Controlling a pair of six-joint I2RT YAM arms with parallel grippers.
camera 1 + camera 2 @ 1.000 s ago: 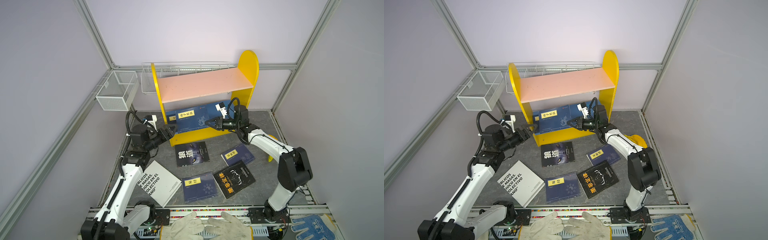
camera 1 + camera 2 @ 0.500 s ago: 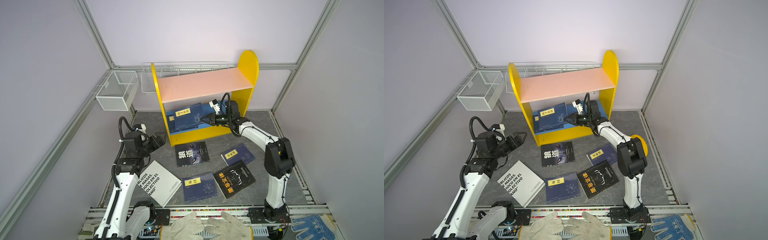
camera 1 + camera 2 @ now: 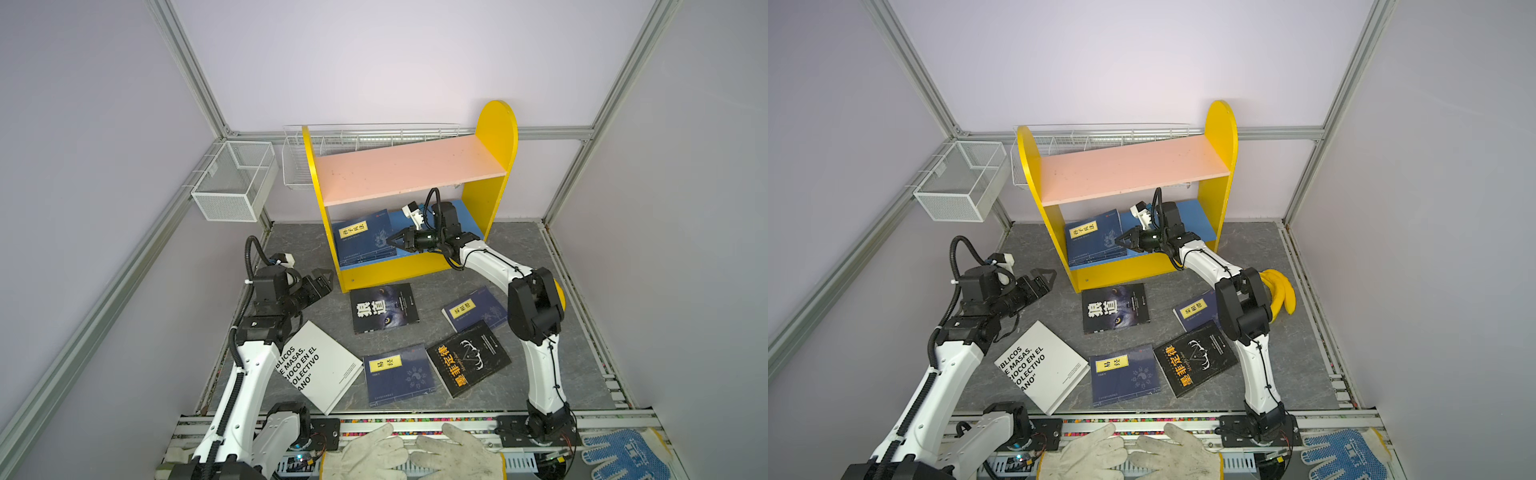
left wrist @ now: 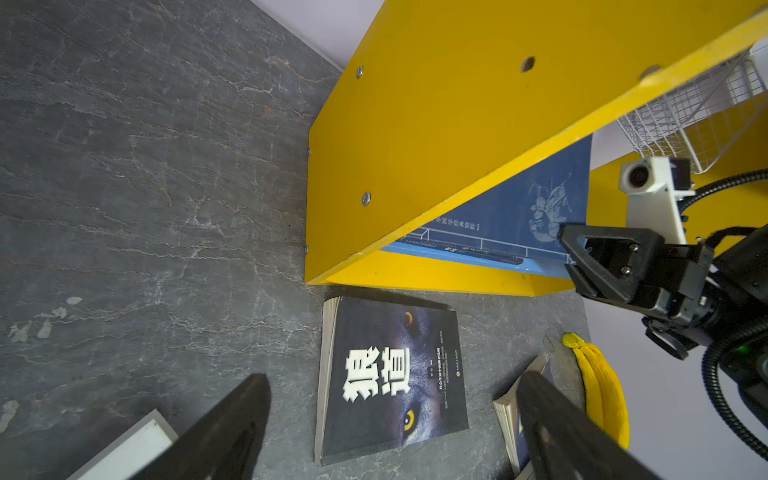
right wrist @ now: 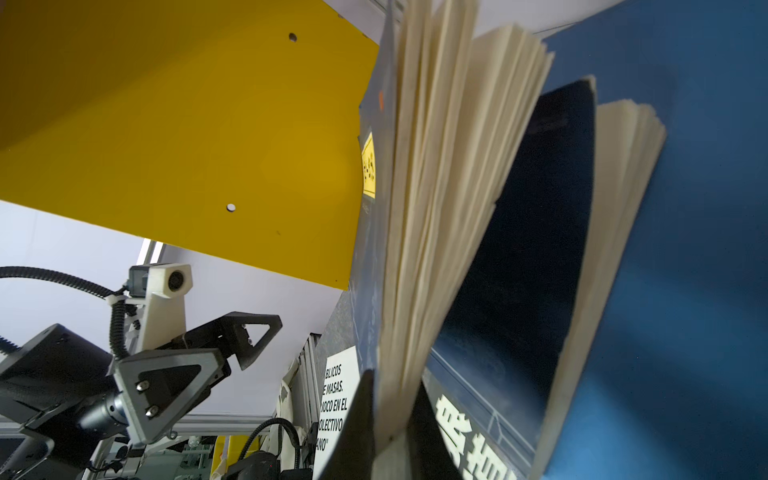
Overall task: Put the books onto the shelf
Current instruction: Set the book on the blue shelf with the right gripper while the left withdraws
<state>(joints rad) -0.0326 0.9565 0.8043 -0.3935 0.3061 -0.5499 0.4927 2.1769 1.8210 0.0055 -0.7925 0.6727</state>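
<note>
Two fanned paperbacks [image 5: 457,166], smooth blue board [image 5: 706,249]

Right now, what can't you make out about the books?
White book: title's start, cut off at the cover's own edge.
Lower shelf book: title, under the top book in both top views, cropped in right wrist view.
Black antler book: small print, too small in both top views.
</note>
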